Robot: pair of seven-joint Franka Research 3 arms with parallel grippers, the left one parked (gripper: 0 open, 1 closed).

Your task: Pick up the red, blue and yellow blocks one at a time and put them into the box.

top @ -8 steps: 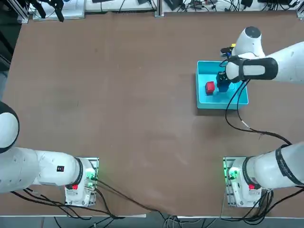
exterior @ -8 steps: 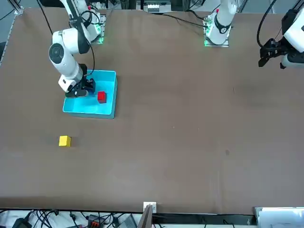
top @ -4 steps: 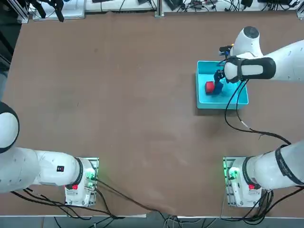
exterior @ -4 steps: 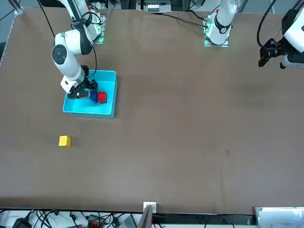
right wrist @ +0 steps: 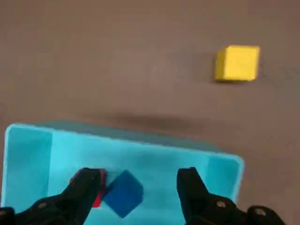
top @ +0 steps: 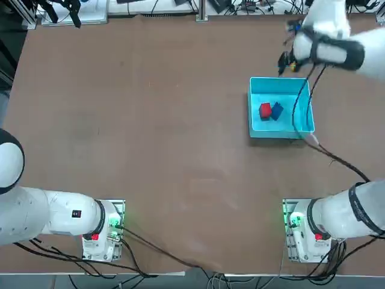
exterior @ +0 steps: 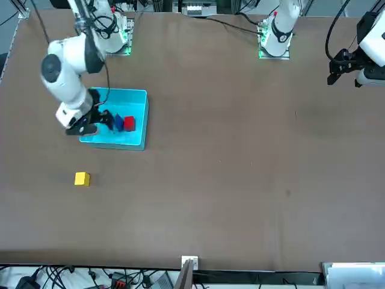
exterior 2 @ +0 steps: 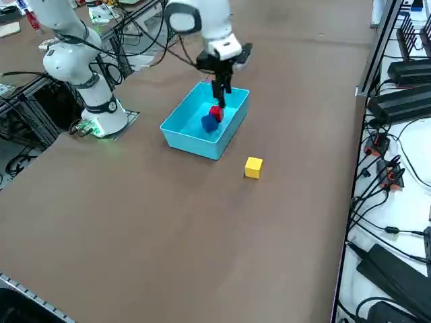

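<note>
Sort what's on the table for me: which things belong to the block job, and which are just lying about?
Part of the job:
- red block, in the box
- blue block, in the box beside it
- yellow block, on the bare table outside
- box
- right gripper, open, above the box

Just lying about:
- cables along the table edge

surface: brown table [top: 150, 120] — on it: cyan box [top: 257, 129] | yellow block [exterior 2: 253, 167], apart from box

A robotics lab, it seems: two white arms are bolted to a large brown table [top: 150, 132], cables [exterior 2: 377, 195] trail off its edges, and black equipment, perhaps power supplies [exterior 2: 397, 101], sits on a bench alongside.
</note>
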